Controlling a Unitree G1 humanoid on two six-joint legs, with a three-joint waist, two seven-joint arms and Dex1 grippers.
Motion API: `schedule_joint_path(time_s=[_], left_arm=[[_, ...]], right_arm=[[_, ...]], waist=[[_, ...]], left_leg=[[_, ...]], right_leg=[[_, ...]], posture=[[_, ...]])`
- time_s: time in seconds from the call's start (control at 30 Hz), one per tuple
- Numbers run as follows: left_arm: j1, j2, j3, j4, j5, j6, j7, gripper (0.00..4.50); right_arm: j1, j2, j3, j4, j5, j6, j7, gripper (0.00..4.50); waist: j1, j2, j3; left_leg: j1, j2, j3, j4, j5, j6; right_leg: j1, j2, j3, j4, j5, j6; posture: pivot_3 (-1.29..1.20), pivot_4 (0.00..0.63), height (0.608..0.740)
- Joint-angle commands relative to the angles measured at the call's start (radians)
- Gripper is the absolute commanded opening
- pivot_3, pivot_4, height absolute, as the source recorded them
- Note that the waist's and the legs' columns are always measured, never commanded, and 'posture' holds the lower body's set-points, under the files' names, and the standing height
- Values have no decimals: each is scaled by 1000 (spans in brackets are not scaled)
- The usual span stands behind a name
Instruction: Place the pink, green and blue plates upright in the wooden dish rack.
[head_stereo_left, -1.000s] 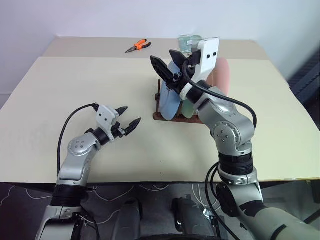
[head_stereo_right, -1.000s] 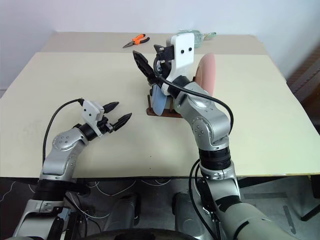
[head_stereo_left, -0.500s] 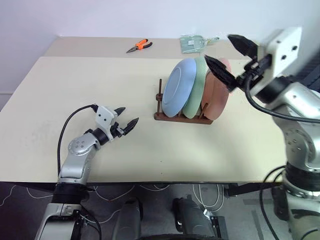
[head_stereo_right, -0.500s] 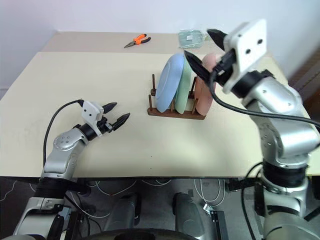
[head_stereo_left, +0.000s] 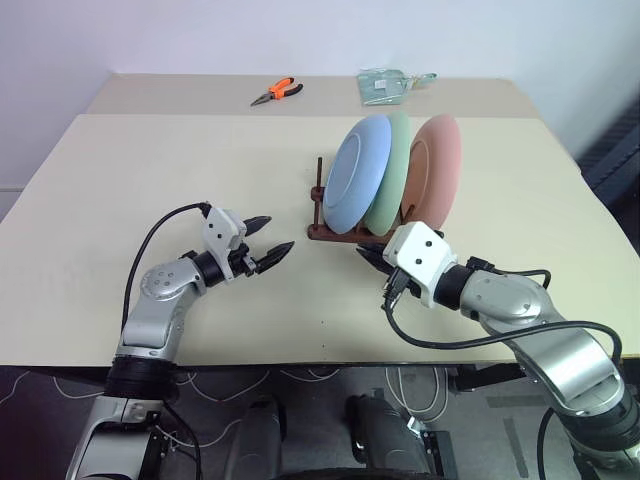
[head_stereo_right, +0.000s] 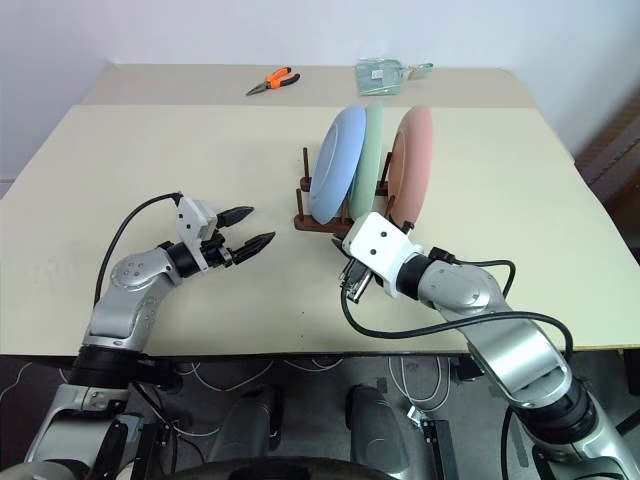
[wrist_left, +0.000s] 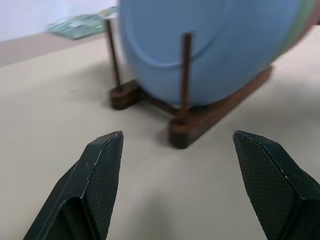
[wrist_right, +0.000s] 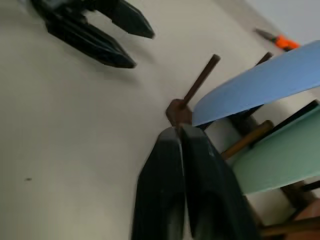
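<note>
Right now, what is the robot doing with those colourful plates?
The blue plate, green plate and pink plate all stand upright in the wooden dish rack on the table. Nothing is being held. The left hand hovers open just left of the rack, pointing at it. The right hand is shut and empty, low in front of the rack. The job looks done.
</note>
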Motion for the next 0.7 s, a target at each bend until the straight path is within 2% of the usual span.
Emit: schedule_joint_path(time_s=[0.03,0.33,0.7], left_arm=[[-10,6,7,-34,-19,6,-14,3593],[15,7,0,-75,-31,42,-48,3593],[41,12,2,-113,-32,66,-44,3593]], right_arm=[[-16,7,2,-29,-60,-31,-8,38],[-71,78,60,47,-180,-29,-28,38],[-113,102,77,107,-268,-75,13,38]], waist=[[1,0,0],[-1,0,0],[0,0,0]], left_leg=[[0,0,0,0,0,0],[0,0,-1,-2,0,0],[0,0,-1,-2,0,0]], right_leg=[[0,0,0,-1,0,0],[0,1,-1,-2,0,0],[1,1,-1,-2,0,0]], posture=[[0,150,732],[0,150,732],[0,150,732]])
